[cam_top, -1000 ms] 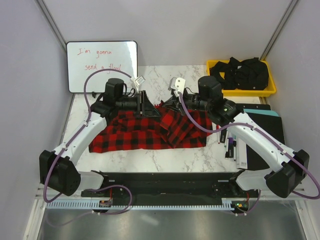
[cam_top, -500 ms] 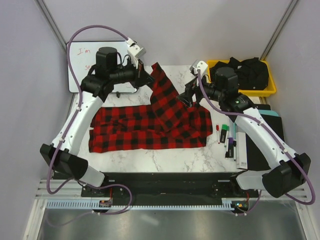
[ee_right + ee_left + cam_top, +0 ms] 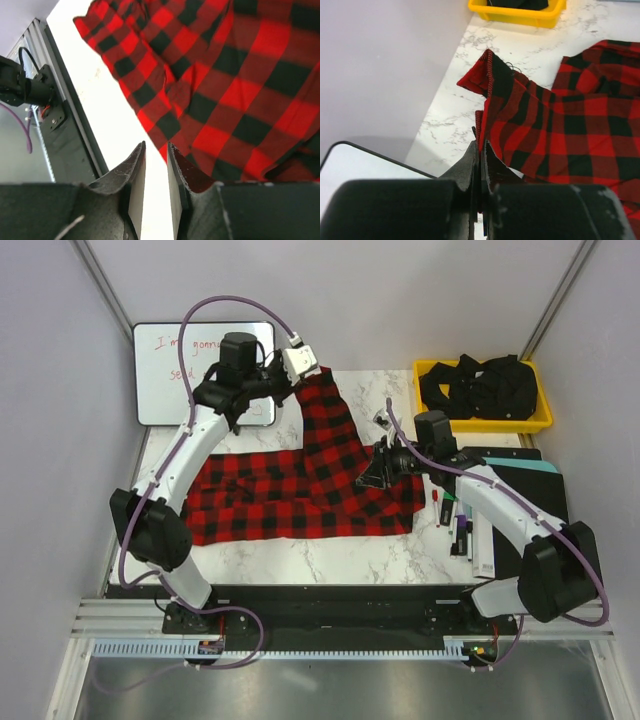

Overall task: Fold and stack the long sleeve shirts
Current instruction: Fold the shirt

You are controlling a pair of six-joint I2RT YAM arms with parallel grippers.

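Note:
The red-and-black check flannel shirt (image 3: 300, 490) lies spread across the marble table, with one part pulled up toward the back. My left gripper (image 3: 308, 368) is raised at the back and shut on the edge of that lifted part, which hangs down from it. In the left wrist view the cloth edge (image 3: 492, 90) runs between the closed fingers of the left gripper (image 3: 480, 150). My right gripper (image 3: 372, 476) is low over the shirt's right part. In the right wrist view its fingers (image 3: 135, 165) stand a little apart with nothing between them, and the shirt (image 3: 225, 85) lies just beyond.
A whiteboard (image 3: 165, 380) leans at the back left. A yellow bin (image 3: 540, 420) with black clothes stands at the back right, also in the left wrist view (image 3: 520, 15). Markers (image 3: 455, 515) and dark folders (image 3: 525, 500) lie at the right edge.
My left gripper swung toward the back and higher with the shirt's edge still in it. My right gripper let go of the cloth and dropped down over the shirt's right part.

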